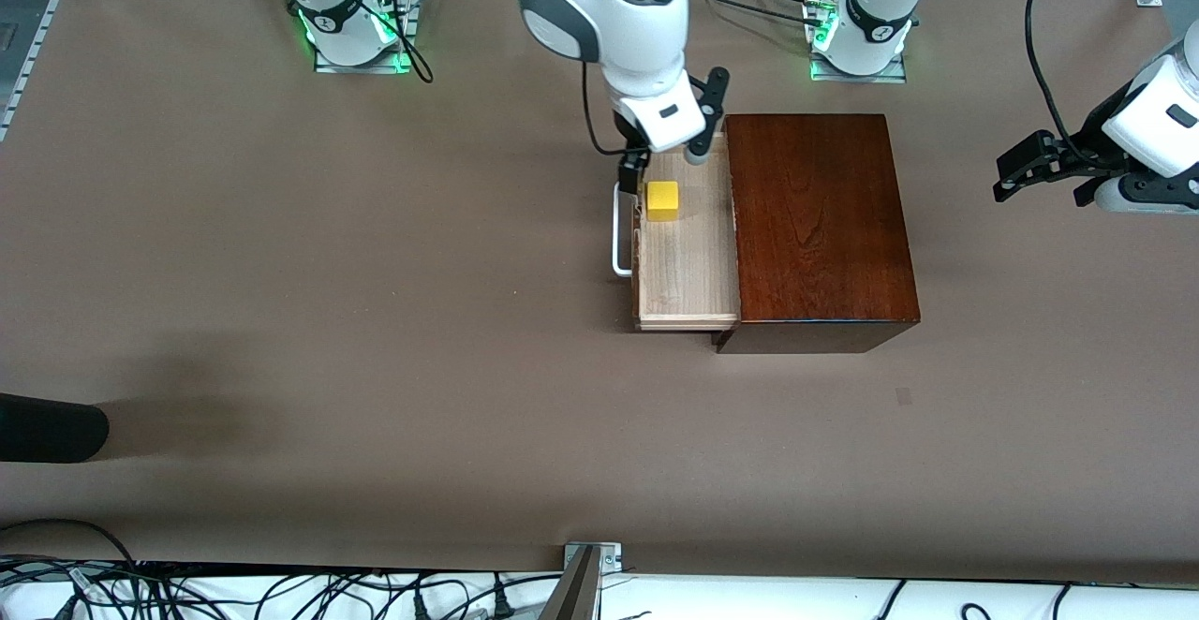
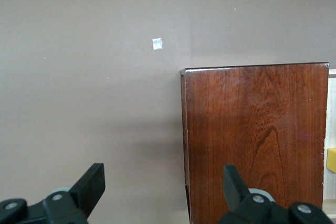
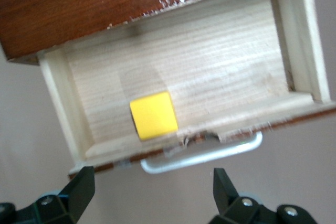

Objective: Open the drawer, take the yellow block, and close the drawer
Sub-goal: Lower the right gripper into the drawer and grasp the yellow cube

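The reddish-brown box (image 1: 820,227) stands mid-table with its drawer (image 1: 688,273) pulled out toward the right arm's end, white bar handle (image 1: 620,231) at its front. The yellow block (image 1: 662,200) lies in the drawer near the handle, at the end farther from the front camera. My right gripper (image 1: 667,163) hangs open and empty over that end of the drawer; in its wrist view (image 3: 152,187) the block (image 3: 153,115), the handle (image 3: 202,153) and the drawer (image 3: 220,72) show. My left gripper (image 1: 1040,170) waits open and empty off the box's closed end, its wrist view (image 2: 163,184) showing the box (image 2: 254,140).
A dark rounded object (image 1: 47,428) lies at the table's edge toward the right arm's end. A small pale mark (image 1: 903,396) is on the table nearer the front camera than the box. The arms' bases (image 1: 356,30) (image 1: 857,39) stand along the table's edge farthest from the front camera.
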